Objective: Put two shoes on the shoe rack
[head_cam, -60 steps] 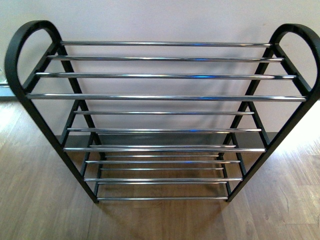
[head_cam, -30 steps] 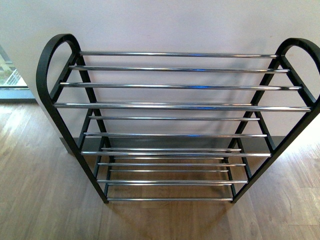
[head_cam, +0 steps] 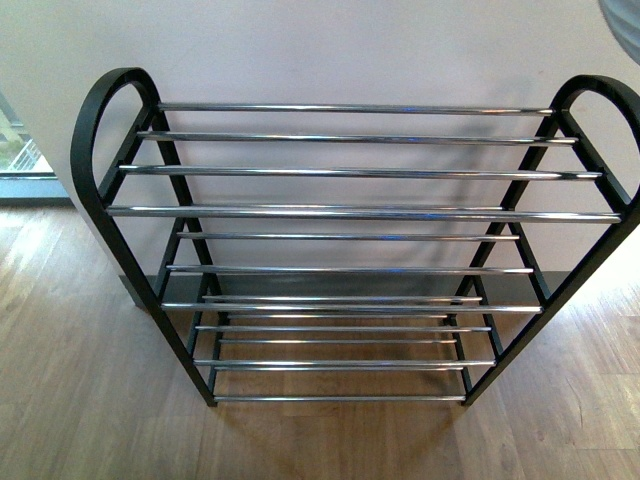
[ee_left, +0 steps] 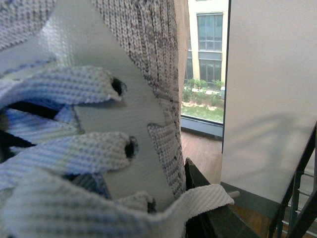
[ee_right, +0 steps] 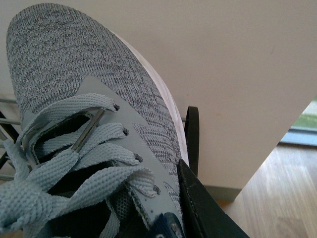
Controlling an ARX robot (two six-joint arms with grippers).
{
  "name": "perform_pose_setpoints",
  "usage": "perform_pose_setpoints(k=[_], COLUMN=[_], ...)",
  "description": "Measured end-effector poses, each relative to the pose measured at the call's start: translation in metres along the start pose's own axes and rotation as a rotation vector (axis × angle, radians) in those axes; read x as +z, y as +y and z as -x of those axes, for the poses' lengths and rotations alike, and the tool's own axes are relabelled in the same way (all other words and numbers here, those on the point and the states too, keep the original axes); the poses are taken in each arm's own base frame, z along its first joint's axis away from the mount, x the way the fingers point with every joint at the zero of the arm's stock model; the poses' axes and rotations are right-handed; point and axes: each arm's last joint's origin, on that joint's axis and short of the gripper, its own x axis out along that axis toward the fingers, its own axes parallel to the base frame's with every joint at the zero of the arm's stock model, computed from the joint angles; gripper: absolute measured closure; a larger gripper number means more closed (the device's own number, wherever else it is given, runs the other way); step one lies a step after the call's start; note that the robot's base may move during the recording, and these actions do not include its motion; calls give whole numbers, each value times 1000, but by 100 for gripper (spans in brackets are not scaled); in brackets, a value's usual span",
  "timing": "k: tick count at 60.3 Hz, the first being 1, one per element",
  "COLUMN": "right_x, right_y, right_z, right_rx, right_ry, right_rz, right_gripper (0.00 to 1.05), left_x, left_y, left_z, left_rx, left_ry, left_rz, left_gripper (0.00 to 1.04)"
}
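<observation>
The shoe rack [head_cam: 340,212] stands against the wall in the front view, with a black frame and chrome bars, and nothing lies on its shelves. A blurred grey shape [head_cam: 626,24] pokes into that view's top right corner. In the left wrist view a grey knit sneaker [ee_left: 143,59] with pale laces fills the picture, and my left gripper [ee_left: 163,218] is shut on it, one dark finger [ee_left: 198,193] against its side. In the right wrist view my right gripper [ee_right: 148,218] is shut on another grey knit sneaker [ee_right: 74,74], with the black finger [ee_right: 203,208] at its side. No slides show.
A pale wall [head_cam: 330,50] runs behind the rack, on a wooden floor [head_cam: 80,400]. A window [head_cam: 15,150] lies at the far left. The rack's rounded side piece [ee_right: 192,134] is close beyond the right sneaker. The rack's frame [ee_left: 302,193] edges the left wrist view.
The front view shifted, so the rack sits further right and lower than earlier. Since half a second ago the grey blurred shape has entered the top right corner.
</observation>
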Motion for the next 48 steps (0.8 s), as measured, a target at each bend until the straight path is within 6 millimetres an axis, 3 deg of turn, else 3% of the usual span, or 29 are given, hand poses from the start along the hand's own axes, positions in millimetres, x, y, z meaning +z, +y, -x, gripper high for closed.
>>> perform_pose_setpoints(k=[23,38,48], right_x=[25,35,35], right_y=[47,57,51], right_z=[-54,-93,-120], right_rx=[-1,-55,-96], right_ry=[125,210,281], right_rz=[-49,-130,-248], right_gripper=[103,103,103], left_x=[0,0,0], left_y=[0,0,0], left_z=[0,0,0], left_rx=[0,0,0], left_ry=[0,0,0], left_rz=[0,0,0], left_gripper=[100,100,100])
